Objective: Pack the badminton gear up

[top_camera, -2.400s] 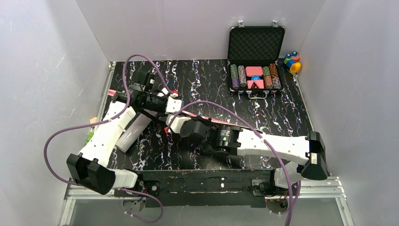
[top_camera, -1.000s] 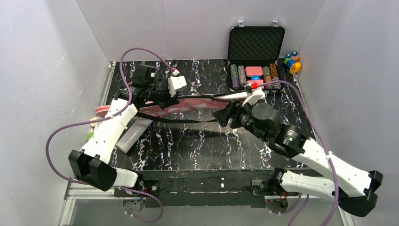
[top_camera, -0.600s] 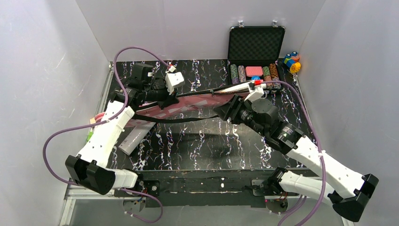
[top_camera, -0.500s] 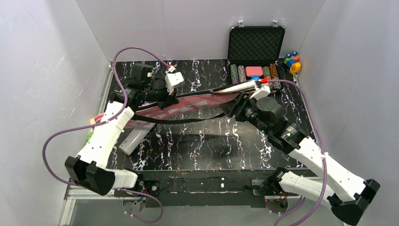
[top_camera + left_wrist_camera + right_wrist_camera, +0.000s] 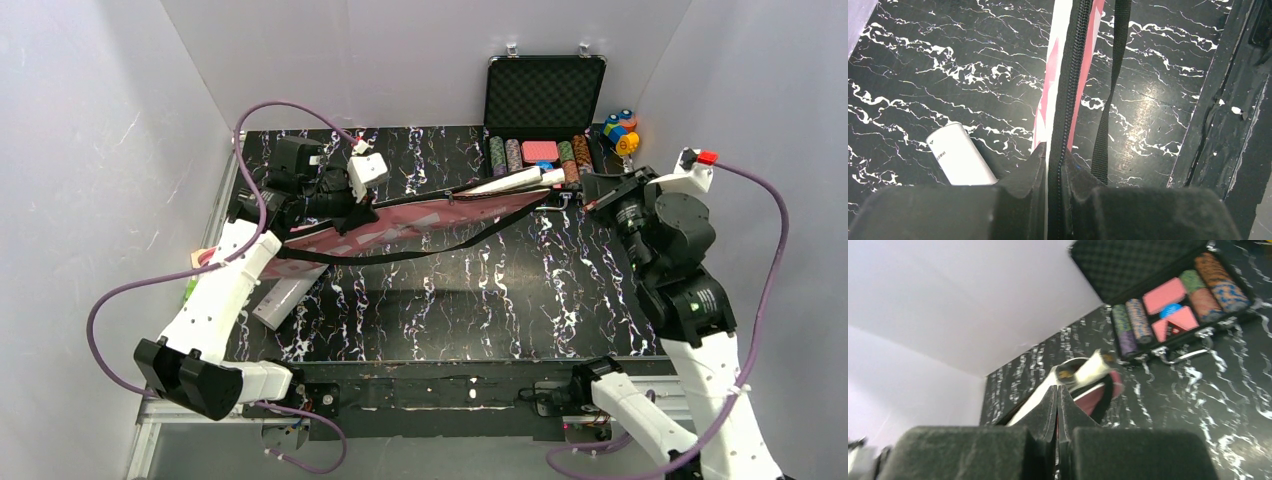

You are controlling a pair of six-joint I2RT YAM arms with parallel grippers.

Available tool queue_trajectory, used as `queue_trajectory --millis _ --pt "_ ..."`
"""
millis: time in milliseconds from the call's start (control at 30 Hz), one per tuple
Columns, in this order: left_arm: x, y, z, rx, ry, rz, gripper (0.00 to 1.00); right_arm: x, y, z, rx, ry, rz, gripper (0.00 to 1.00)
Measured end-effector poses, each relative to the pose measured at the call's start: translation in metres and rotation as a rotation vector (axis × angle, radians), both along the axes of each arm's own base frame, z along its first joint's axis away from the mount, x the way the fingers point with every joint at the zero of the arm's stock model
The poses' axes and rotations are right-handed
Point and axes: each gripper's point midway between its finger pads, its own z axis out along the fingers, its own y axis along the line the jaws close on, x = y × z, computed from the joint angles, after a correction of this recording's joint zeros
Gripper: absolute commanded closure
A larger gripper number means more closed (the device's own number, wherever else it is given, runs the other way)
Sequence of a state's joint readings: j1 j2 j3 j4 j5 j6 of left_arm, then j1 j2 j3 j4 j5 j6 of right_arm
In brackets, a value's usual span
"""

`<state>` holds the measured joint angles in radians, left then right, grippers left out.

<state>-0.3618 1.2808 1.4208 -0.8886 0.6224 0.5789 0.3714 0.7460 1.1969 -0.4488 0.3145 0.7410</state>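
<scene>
Bag [image 5: 420, 220] across centre-left of top view, raised off table [image 5: 450, 310], sloping up toward right. Left gripper [image 5: 1055, 152] clenched on bag's zipper edge near its left end. Black strap [image 5: 440, 250] sags below bag. White handles [image 5: 515, 181] stick out of bag's right end. Right gripper [image 5: 1057, 392] just right of that end, fingers pressed together; cannot tell if anything pinched. Tube [image 5: 283, 297] flat on table, lower left. Case [image 5: 545, 95] open, upper right; blocks [image 5: 621, 131] beside it.
</scene>
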Motion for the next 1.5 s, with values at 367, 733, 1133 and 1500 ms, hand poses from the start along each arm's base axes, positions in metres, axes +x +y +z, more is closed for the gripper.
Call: queue_trajectory --millis 367,733,1133,1500 --pt "-0.006 -0.001 0.005 -0.02 0.004 -0.01 1.0 0.052 -0.046 -0.081 0.078 0.267 -0.097 0.99" --pt "-0.008 -0.002 0.005 -0.023 0.01 -0.016 1.0 0.066 -0.027 -0.087 0.148 0.286 0.038 0.99" --pt "-0.011 -0.001 0.004 -0.021 0.021 -0.019 1.0 0.066 -0.018 -0.096 0.162 0.301 0.091 0.99" --pt "-0.013 -0.002 0.005 -0.025 0.02 -0.025 1.0 0.065 -0.029 -0.097 0.084 0.309 0.049 0.99"
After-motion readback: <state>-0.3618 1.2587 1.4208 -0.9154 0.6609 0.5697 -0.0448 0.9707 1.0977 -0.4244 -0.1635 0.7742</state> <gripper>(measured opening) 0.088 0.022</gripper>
